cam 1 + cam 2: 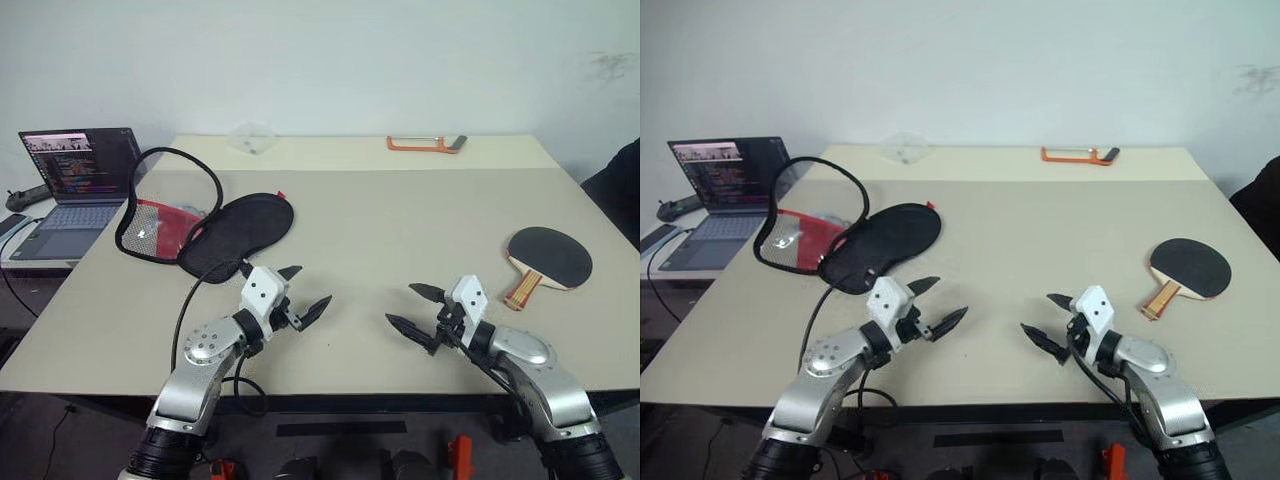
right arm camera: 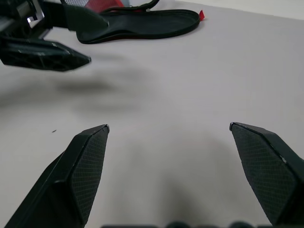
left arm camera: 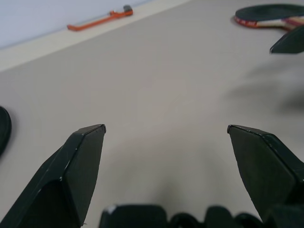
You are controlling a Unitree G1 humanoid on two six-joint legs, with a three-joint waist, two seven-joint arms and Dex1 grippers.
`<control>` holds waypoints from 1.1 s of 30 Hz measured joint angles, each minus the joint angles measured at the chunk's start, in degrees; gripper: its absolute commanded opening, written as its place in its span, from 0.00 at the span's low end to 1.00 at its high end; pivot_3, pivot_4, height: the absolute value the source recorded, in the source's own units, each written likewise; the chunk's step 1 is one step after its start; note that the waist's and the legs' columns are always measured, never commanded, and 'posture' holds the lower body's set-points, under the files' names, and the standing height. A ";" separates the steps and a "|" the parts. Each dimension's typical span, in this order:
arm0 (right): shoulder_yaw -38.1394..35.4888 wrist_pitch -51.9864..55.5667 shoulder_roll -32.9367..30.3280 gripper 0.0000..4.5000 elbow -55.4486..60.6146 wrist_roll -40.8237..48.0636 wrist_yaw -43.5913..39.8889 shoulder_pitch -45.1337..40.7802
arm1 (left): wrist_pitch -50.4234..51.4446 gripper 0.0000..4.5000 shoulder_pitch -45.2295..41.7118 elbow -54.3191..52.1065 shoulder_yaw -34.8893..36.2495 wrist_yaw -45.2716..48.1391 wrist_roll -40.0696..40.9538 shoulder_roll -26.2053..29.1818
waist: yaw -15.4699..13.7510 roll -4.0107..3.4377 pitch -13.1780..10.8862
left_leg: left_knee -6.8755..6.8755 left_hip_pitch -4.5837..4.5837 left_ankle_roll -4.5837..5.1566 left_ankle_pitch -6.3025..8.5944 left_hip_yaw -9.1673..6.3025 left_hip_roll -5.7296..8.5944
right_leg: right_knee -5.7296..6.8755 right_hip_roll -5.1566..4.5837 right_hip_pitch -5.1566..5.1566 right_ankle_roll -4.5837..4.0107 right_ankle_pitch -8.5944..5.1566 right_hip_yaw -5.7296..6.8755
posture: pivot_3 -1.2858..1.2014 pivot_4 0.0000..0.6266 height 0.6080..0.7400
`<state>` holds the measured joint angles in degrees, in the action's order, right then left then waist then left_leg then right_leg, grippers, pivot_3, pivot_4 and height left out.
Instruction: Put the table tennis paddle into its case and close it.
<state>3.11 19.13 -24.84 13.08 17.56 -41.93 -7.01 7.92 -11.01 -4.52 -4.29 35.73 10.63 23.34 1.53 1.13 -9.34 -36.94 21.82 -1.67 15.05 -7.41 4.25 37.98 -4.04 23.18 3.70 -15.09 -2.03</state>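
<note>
Left eye view showed me both grippers' fingers spread, empty; black-faced, wood-handled table tennis paddle (image 1: 548, 257) near the worktop's right edge, where a clumsy grasp could push it off.

Your robot has shiny silver arms, white wrist blocks, black cables and pointy black fingers (image 1: 318, 309).

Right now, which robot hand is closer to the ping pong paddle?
Right. The right gripper hovers open just beside the table tennis paddle; the left gripper, also open, is farther off, near the case.
</note>
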 measured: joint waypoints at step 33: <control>-1.22 13.91 -8.91 1.00 10.55 8.82 -3.31 -16.64 | -11.95 1.00 -13.24 25.80 11.56 -1.61 -0.21 4.77 | 0.10 0.02 0.01 | -0.01 0.02 0.01 0.00 -0.04 0.03 | -0.03 -0.01 0.02 0.03 0.01 0.09 | 0.52 0.24 1.00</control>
<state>1.90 33.04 -33.75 23.63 26.38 -45.25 -23.65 -4.03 -24.25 21.28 7.27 34.12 10.42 28.11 1.64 1.15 -9.33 -36.95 21.84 -1.66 15.05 -7.45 4.28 37.94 -4.05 23.19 3.73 -15.08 -1.94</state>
